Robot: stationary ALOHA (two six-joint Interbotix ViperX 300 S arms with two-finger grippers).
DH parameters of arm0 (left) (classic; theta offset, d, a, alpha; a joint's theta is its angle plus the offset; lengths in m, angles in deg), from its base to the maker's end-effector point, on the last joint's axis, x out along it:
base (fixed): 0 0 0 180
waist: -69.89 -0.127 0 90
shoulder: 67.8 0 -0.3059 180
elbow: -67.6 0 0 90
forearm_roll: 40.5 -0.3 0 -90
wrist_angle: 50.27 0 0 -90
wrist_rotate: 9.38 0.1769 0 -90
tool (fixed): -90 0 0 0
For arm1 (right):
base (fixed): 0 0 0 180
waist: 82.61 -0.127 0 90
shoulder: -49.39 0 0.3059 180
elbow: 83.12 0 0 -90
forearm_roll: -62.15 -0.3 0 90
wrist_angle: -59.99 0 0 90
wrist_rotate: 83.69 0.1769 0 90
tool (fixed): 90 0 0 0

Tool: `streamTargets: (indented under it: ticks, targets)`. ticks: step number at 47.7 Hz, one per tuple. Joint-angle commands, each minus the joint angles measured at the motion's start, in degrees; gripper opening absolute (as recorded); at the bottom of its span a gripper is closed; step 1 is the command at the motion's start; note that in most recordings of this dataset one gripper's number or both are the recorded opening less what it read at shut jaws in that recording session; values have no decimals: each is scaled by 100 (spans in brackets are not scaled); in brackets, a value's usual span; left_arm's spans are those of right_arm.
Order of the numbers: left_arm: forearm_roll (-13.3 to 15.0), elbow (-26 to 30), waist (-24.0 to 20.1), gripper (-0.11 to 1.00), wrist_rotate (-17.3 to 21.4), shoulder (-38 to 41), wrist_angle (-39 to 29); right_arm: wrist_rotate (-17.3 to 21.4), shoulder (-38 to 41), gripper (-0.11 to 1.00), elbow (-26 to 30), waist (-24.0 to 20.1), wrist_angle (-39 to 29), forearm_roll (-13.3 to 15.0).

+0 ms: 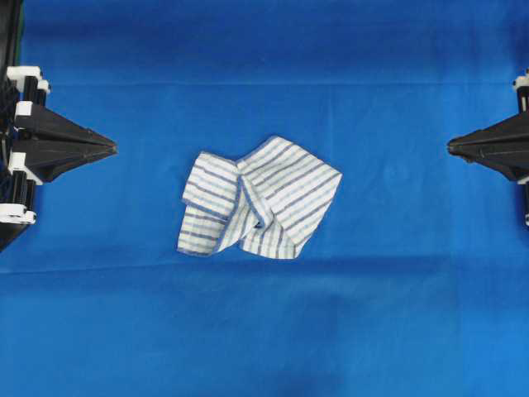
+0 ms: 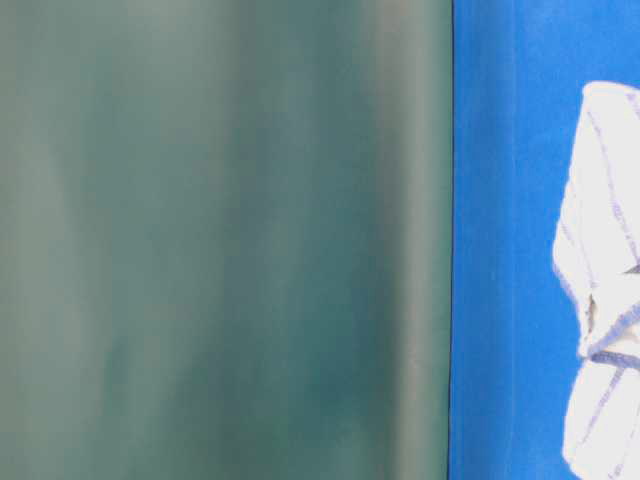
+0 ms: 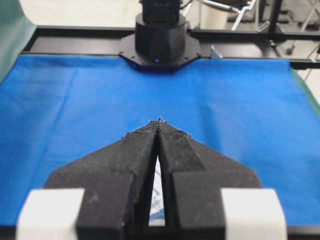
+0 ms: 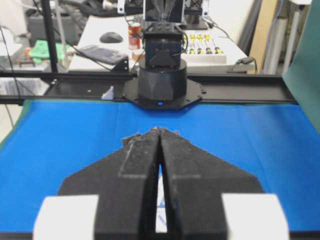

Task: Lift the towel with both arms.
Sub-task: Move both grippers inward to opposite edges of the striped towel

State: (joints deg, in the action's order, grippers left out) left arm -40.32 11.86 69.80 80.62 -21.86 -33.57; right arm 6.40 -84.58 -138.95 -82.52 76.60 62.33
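The towel [image 1: 258,198], white with blue and grey check stripes, lies crumpled on the blue table cover [image 1: 397,83] near the middle. Part of it shows at the right edge of the table-level view [image 2: 605,290]. My left gripper [image 1: 113,148] is shut and empty at the left edge, well apart from the towel. My right gripper [image 1: 450,147] is shut and empty at the right edge, also well apart. In the left wrist view the shut fingertips [image 3: 159,121] meet, and a sliver of towel [image 3: 157,200] shows through the gap behind them. The right wrist view [image 4: 159,130] shows the same.
The blue cover spreads over the whole table around the towel. A green curtain [image 2: 220,240] fills most of the table-level view. The opposite arm's black base [image 3: 160,42] stands at the table's far edge in each wrist view [image 4: 161,82].
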Motion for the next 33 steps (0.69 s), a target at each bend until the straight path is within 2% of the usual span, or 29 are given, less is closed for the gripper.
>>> streamTargets:
  ticks: [1, 10, 30, 33]
  targets:
    - [105, 114, 88, 0, -53, 44, -255, 35, 53, 0, 132, -18, 18, -26]
    - [114, 255, 193, 0, -70, 229, -492, 185, 448, 0, 475, -114, -325, -26]
    - [141, 606, 571, 1, -88, 1758, -457, 536, 2180, 0, 1037, -308, -615, -26]
    - [141, 668, 598, 6, -114, 1986, -457, 633, 2558, 1, 1160, -369, -642, -26]
